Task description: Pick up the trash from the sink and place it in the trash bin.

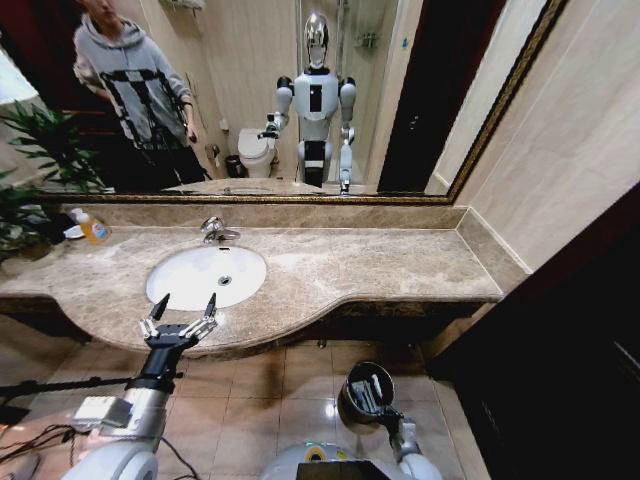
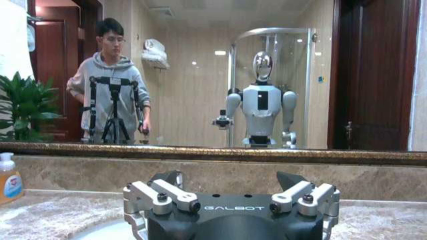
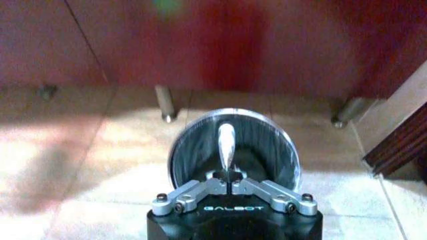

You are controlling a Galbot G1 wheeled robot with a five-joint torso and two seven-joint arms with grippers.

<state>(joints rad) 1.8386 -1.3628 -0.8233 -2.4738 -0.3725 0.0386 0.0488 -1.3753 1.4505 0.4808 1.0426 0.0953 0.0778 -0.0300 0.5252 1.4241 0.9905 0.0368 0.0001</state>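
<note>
Bathroom vanity, beige-brown marble counter (image 1: 380, 262), framed wall mirror across the upper half of the head view.

Item 1: sink (image 1: 180, 282), white oval basin, centre-left of the head view, chrome faucet (image 1: 214, 229) behind it. Basin interior appears bare; no tubes, packet or stick can be made out in it.

Item 2: soap bottle (image 1: 93, 229), orange-yellow, on the counter at far left of the head view. Not trash.

Item 3: left gripper (image 1: 180, 312), lower left of the head view, poised at the front counter edge just before the basin. Fingers spread wide apart, nothing between them; the left wrist view confirms the two fingertips (image 2: 172, 178) standing well separated, facing the mirror.

Item 4: trash bin (image 1: 366, 393), small dark cylinder with shiny rim, lower centre of the head view above the tiled floor (image 1: 260, 400), white items visible inside.

Item 5: right gripper (image 3: 231, 181), fingers closed together at the near rim of the bin, apparently clamped on a pale stick-like item (image 3: 226, 145), held over the bin opening.

Risks, as judged: if the rim grip is shallow, the bin could tip or slip and spill its contents onto the floor. A left-arm descent into the basin could knock the faucet or scrape the counter edge.
</note>
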